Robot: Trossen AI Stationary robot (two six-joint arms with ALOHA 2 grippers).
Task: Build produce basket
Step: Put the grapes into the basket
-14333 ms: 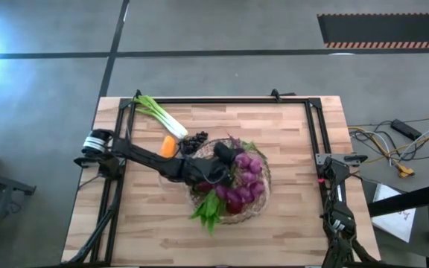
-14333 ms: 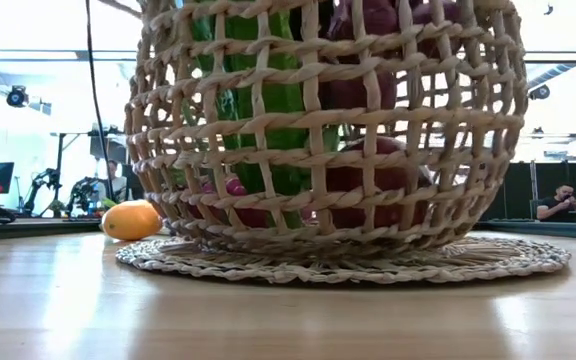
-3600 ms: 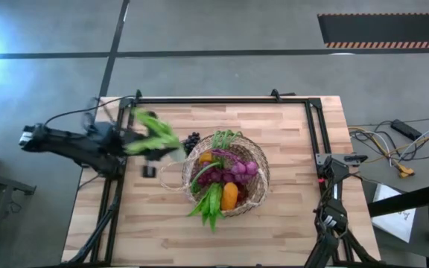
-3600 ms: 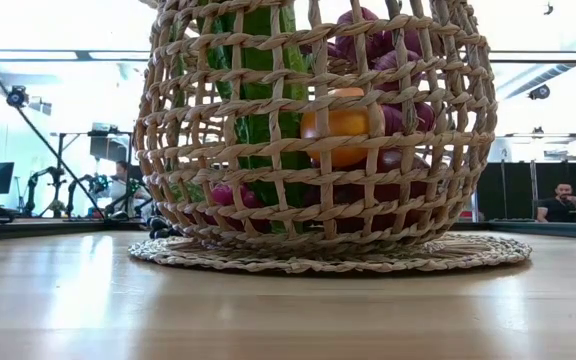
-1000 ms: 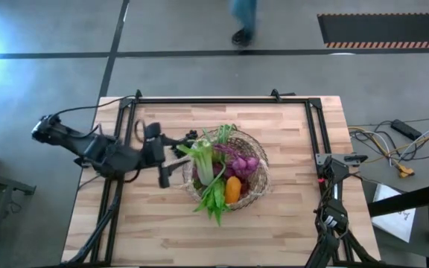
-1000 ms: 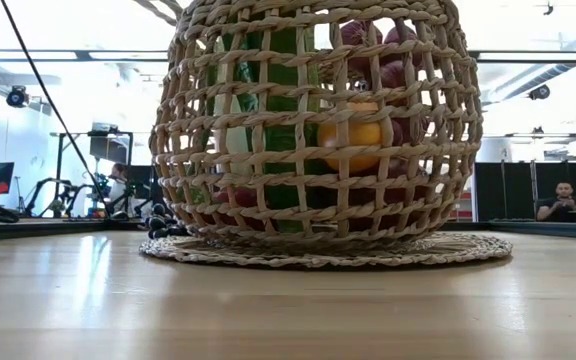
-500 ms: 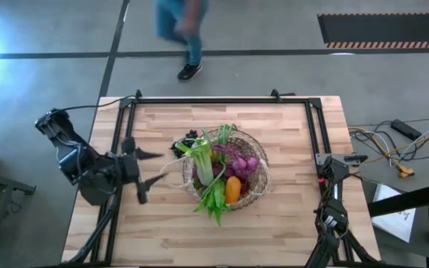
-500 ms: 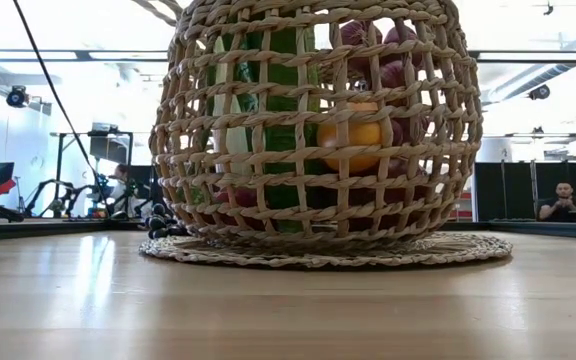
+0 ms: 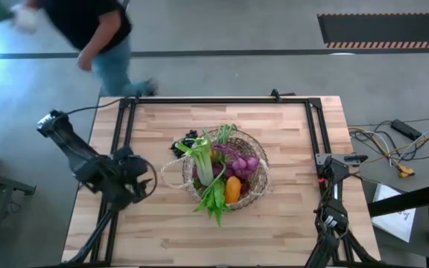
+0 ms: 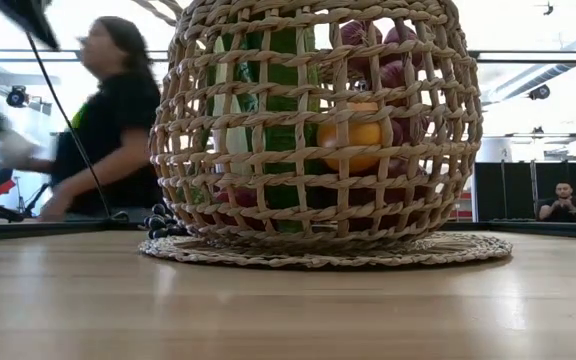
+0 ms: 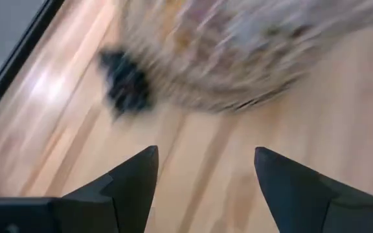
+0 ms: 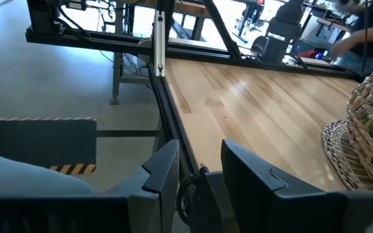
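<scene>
The wicker basket is pale tan in an open lattice weave, on a flat woven base. Inside it show a white-green leek, long green leaves, an orange piece and purple and dark-red onions. Dark grapes lie on the light, striped wooden table, which has a black frame. Both arms are dark. A person wears a black top and blue jeans.

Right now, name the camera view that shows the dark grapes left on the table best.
The high view: the dark grapes lie on the table beside the basket. The low view shows them partly hidden behind it; the left wrist view shows a dark smear; the right wrist view shows none.
</scene>
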